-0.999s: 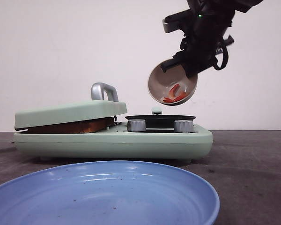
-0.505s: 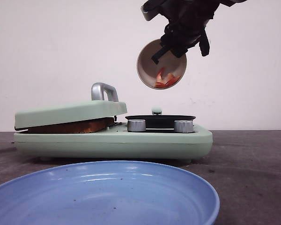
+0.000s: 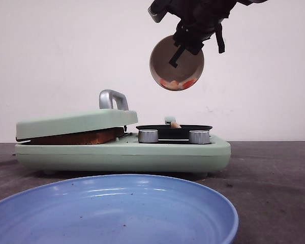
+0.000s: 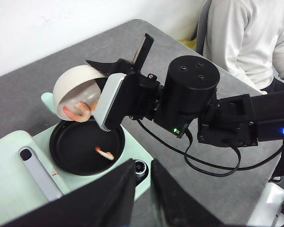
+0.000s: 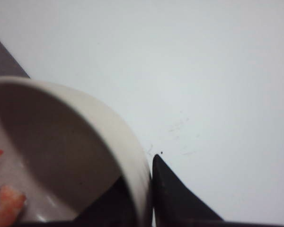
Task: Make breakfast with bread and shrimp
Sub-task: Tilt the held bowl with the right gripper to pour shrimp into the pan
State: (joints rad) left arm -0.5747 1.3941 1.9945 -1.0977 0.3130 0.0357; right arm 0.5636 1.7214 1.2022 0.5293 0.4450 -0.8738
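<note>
My right gripper [image 3: 189, 39] is shut on the rim of a beige bowl [image 3: 176, 63] and holds it tipped steeply, high above the black pan [image 3: 174, 128]. Orange-pink shrimp [image 3: 175, 83] lie at the bowl's low rim; they also show in the left wrist view [image 4: 79, 111]. One shrimp [image 4: 105, 152] lies in the pan [image 4: 71, 151]. In the right wrist view the bowl's rim [image 5: 139, 184] sits between the fingers of my right gripper [image 5: 144, 182]. The bread [image 3: 79, 137] is pressed under the shut mint-green lid [image 3: 76, 122]. My left gripper [image 4: 142, 166] is shut and empty, high over the machine's knobs.
The mint-green breakfast machine [image 3: 122, 152] stands mid-table with two metal knobs [image 3: 148, 135] and a grey lid handle [image 3: 113, 98]. A large blue plate [image 3: 112, 211] lies in front. A person in white [image 4: 246, 38] sits beyond the table's far corner.
My right gripper has lifted the bowl and tipped it further. The shrimp have slid to its rim, and one now lies in the pan.
</note>
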